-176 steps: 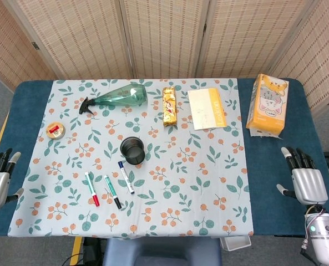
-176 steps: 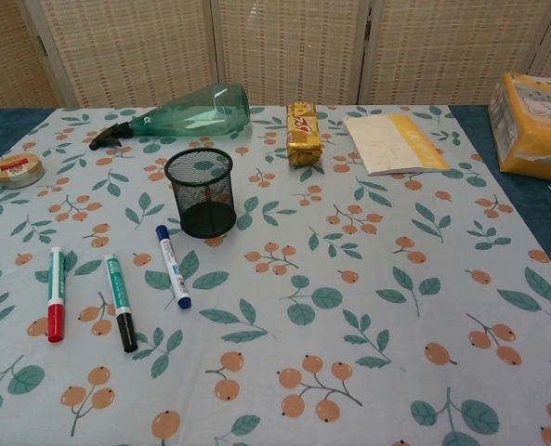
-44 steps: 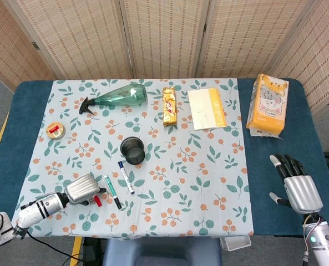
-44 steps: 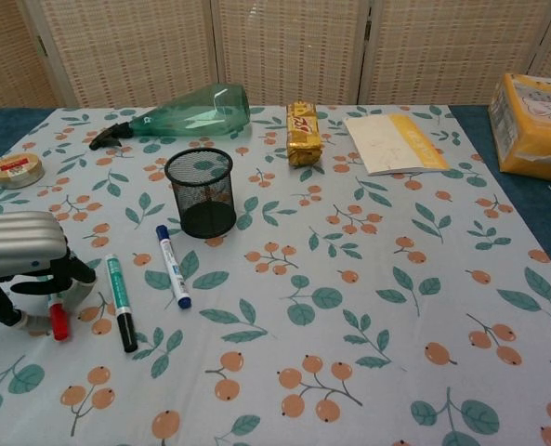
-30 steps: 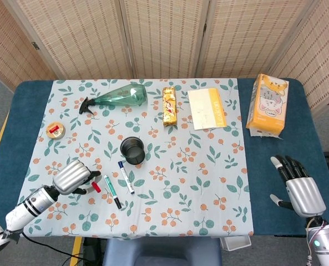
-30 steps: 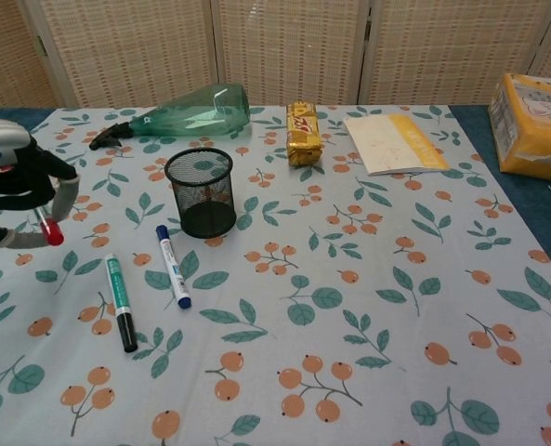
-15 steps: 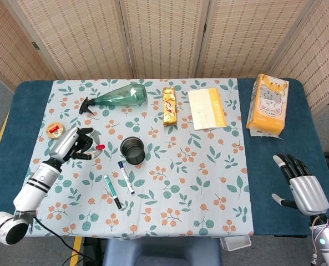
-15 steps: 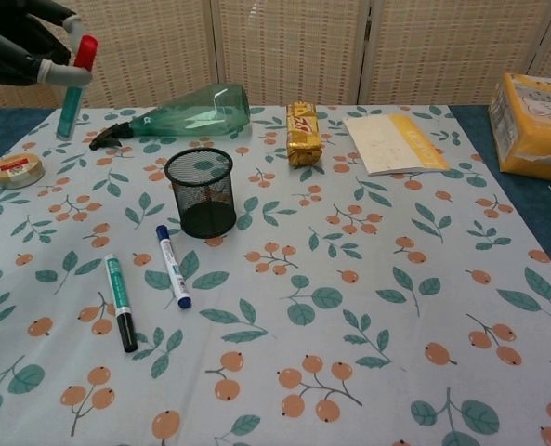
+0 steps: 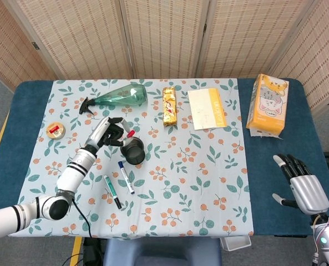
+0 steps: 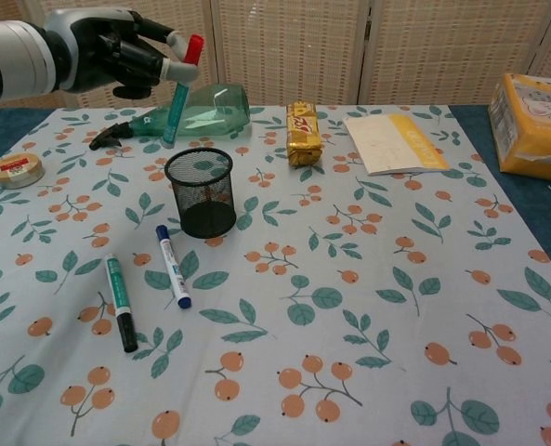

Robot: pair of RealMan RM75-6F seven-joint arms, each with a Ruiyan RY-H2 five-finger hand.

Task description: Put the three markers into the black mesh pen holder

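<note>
The chest view cuts off most of the left arm, and the right hand [image 9: 304, 188] only shows in the head view, fingers spread and holding nothing, down at the near right corner. The left hand [image 10: 126, 48] grips the red-capped marker [image 10: 176, 89], nearly upright with the cap up, in the air just above the pen holder [image 10: 201, 193]; its lower end looks clear of the rim. The green marker [image 10: 120, 303] and blue marker [image 10: 173, 266] lie on the surface [image 9: 275, 183] in front of the holder. A floral cloth [image 10: 368, 307] covers the blue surface, and woven screens [image 9: 164, 33] stand behind it.
</note>
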